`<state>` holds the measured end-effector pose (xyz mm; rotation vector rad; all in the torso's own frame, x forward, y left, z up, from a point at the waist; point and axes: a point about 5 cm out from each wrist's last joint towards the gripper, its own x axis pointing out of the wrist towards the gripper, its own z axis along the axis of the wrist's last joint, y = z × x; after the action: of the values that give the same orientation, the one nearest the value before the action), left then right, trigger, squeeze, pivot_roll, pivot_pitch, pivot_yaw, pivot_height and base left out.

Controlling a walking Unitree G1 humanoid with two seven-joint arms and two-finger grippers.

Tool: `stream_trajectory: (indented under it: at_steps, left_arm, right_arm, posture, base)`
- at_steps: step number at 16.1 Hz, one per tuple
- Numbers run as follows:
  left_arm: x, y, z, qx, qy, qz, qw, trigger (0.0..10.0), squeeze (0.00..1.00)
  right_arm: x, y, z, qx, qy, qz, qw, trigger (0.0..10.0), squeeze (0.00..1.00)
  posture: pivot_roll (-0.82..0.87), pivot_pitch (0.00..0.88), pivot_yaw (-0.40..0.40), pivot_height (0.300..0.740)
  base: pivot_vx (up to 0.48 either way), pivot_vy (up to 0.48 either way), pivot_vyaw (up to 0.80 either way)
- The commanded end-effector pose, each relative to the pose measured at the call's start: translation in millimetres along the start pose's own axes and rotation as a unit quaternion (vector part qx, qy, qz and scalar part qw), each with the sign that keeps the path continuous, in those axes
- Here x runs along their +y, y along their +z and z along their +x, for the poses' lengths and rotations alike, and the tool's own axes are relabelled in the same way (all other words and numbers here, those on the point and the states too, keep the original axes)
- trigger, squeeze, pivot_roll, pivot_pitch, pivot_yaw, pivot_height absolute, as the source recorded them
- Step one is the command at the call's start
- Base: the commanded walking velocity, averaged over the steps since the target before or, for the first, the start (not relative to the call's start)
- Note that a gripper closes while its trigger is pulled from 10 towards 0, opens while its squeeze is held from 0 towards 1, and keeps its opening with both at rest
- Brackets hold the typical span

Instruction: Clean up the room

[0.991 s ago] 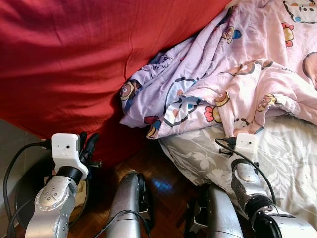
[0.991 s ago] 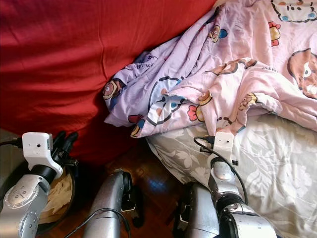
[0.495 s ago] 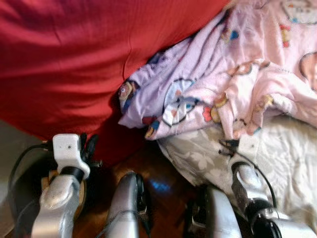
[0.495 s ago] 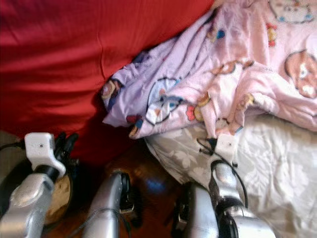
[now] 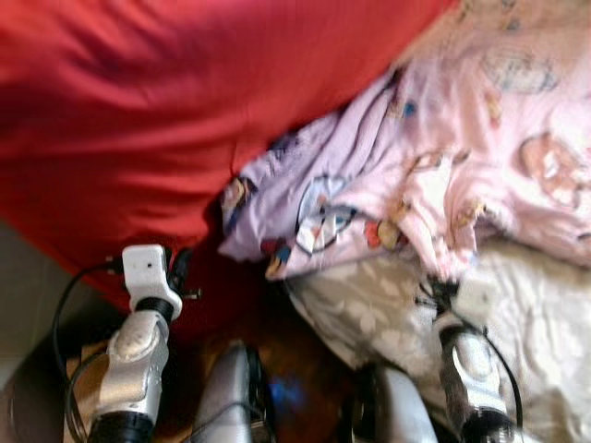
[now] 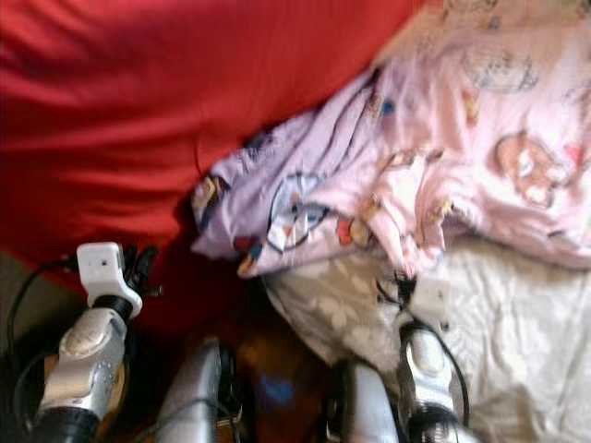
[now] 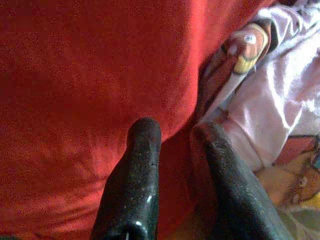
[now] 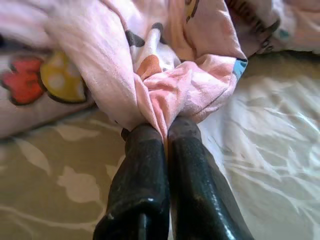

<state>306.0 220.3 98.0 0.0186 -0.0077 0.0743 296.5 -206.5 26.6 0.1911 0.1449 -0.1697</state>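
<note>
- You are at the bed-tidying step, by my reading: your right gripper [image 8: 162, 132] is pinched tight on a bunched fold of the pink cartoon blanket [image 5: 480, 157], at its lower edge where it meets the grey leaf-print sheet [image 5: 545, 323].
- The blanket lies crumpled across the upper right of the bed, its lilac end spilling toward the red cover [image 5: 138, 120] that takes up the left and top of the scene.
- Your left gripper [image 7: 175, 135] hovers with its two fingers a little apart and nothing between them, just in front of the red cover and near the blanket's lilac corner.
- The next move likely calls for you to draw the pinched fold out to spread or straighten the blanket. Pull steadily; the grip holds only a small gather of cloth, which could slip out.
- If you want two hands on it, the lilac corner near your left gripper looks like the natural second hold.
- The right wrist view gives you what the head views cannot: cloth squeezed between the closed fingers, with no gap showing. In the head views that spot is small and blurred.
- The left wrist view shows the gap between the left fingers [image 7: 135, 170], and the red cloth beyond them.
- The head views show the overall layout: both arms, the dark wooden floor [image 5: 305, 346] at the bed's edge, and how far the blanket is bunched.
</note>
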Motion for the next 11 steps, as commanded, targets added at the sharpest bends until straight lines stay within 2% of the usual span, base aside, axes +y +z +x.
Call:
stream_trajectory:
  at_steps: [1, 2, 5, 6, 7, 10, 11]
  left_arm:
    - [0.8, -12, -3.2, 0.014, 0.000, 0.014, 1.000, 10.0, 0.00]
    - [-0.6, -16, 0.9, 0.019, 0.001, 0.009, 1.000, 10.0, 0.00]
    - [-1.3, -31, 5.7, 0.046, 0.008, -0.014, 0.999, 10.0, 0.00]
    - [2.7, -42, 4.0, 0.070, 0.024, -0.037, 0.997, 10.0, 0.00]
    - [4.9, -46, 2.4, 0.079, 0.030, -0.038, 0.996, 10.0, 0.00]
    - [10.1, -69, -10.1, 0.127, 0.032, -0.031, 0.991, 10.0, 0.00]
    - [12.4, -84, -19.4, 0.169, 0.033, -0.019, 0.985, 10.0, 0.00]
  right_arm:
    - [-0.6, -1, -5.1, -0.016, 0.010, 0.018, 1.000, 10.0, 0.00]
    - [2.3, 0, -4.7, -0.019, 0.018, 0.008, 1.000, 10.0, 0.00]
    - [6.1, 3, -0.1, -0.017, 0.014, 0.013, 1.000, 10.0, 0.00]
    - [9.2, 3, 2.1, -0.012, 0.018, 0.014, 1.000, 10.0, 0.00]
    - [10.8, 3, 2.5, -0.010, 0.022, 0.011, 1.000, 10.0, 0.00]
    - [11.0, -2, 0.8, 0.003, 0.022, 0.012, 1.000, 10.0, 0.00]
    - [10.2, -4, 0.0, 0.008, 0.018, 0.012, 1.000, 10.0, 0.00]
  posture:
    - [0.06, 0.086, -0.041, 0.625]
    - [0.06, 0.053, -0.031, 0.640]
    - [0.06, 0.024, -0.024, 0.675]
    - [0.06, 0.016, -0.023, 0.690]
    - [0.06, 0.014, -0.023, 0.695]
    - [0.08, 0.007, -0.022, 0.730]
    - [0.09, 0.006, -0.023, 0.740]
  base:
    - [0.000, 0.000, 0.00]
    - [0.000, 0.000, 0.00]
    - [0.000, 0.000, 0.00]
    - [0.000, 0.000, 0.00]
    - [0.000, 0.000, 0.00]
    - [0.000, 0.000, 0.00]
    - [0.000, 0.000, 0.00]
